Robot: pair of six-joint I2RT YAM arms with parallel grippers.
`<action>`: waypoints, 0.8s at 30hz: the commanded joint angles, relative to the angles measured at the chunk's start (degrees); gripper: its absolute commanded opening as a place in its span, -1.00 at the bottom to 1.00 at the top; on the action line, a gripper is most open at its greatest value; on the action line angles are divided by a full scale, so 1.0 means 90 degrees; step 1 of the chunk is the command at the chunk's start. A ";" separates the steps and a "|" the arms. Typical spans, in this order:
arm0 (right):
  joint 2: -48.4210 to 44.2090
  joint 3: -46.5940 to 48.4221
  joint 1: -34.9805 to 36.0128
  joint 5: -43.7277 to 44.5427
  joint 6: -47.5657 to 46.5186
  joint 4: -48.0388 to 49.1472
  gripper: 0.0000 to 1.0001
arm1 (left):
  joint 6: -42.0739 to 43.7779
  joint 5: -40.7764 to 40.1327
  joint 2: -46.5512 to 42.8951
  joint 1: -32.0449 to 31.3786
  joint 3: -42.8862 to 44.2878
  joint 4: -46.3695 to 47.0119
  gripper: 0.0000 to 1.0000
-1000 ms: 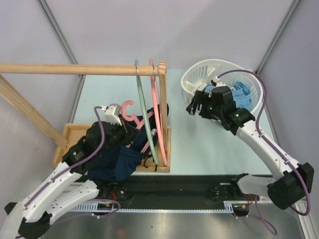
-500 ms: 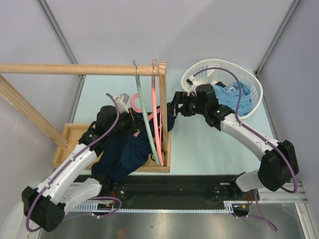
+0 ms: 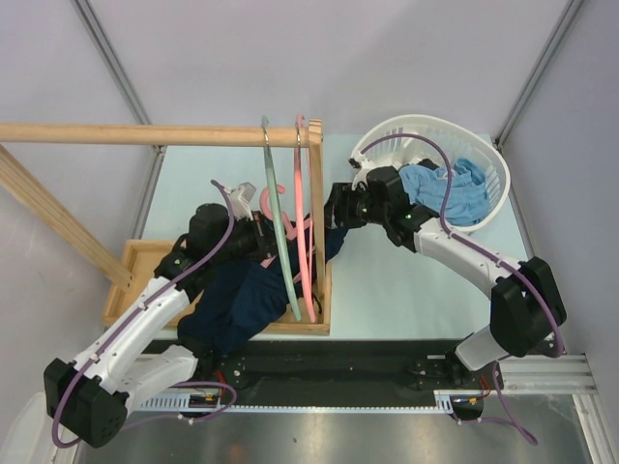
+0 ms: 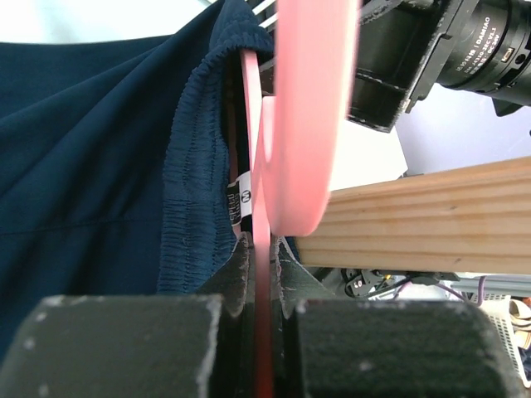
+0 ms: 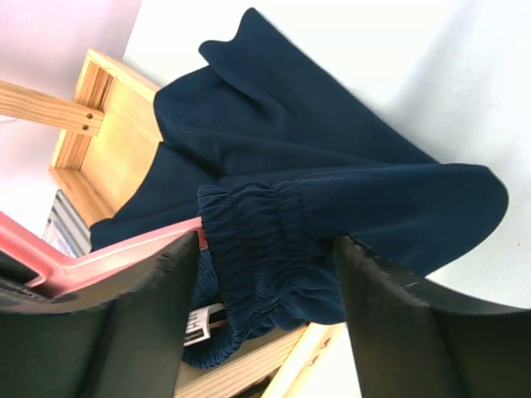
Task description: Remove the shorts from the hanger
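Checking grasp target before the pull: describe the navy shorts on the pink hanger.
The navy shorts are soft dark-blue fabric with a gathered elastic waistband and a small white label inside. The waistband hangs on the pink hanger, which the left claw pinches; the legs drape over the wooden tray. The right claw straddles the waistband, jaws open.

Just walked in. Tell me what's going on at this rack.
The left end effector is clamped shut on a pink hanger that carries navy shorts, holding it close to the wooden rack. The right end effector has its jaws open on either side of the shorts' elastic waistband, not yet gripping it. The shorts are still on the hanger. Light blue shorts already lie in the white basket.
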 commanded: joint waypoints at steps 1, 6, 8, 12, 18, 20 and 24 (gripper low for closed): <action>-0.0021 0.0037 0.0131 0.0593 -0.0100 -0.0058 0.26 | 0.0080 0.0466 -0.0391 0.0017 0.0274 0.0525 -1.00; -0.0070 0.0036 0.0122 0.1101 0.0066 -0.0126 -0.41 | 0.0080 0.0564 -0.0538 0.0027 0.0196 0.0389 -0.99; -0.0080 0.0036 0.0092 0.1316 0.0183 -0.0175 -0.77 | 0.0119 0.0564 -0.0684 0.0027 0.0177 0.0301 -0.99; -0.0128 0.0037 -0.0064 0.1678 0.0398 -0.0311 -1.00 | 0.0274 0.0515 -0.0987 0.0027 0.0177 -0.0011 -0.99; -0.0119 0.0037 -0.0532 0.1864 0.0661 -0.0507 -1.00 | 0.0626 0.0447 -0.1640 0.0017 0.0186 -0.0461 -0.99; -0.0109 0.0037 -0.0765 0.1757 0.0720 -0.0536 -1.00 | 0.0850 0.0437 -0.1778 0.0027 0.0225 -0.0791 -0.99; -0.0119 0.0037 -0.1020 0.1668 0.0730 -0.0673 -1.00 | 0.1192 0.0291 -0.2032 0.0027 0.0362 -0.1359 -0.99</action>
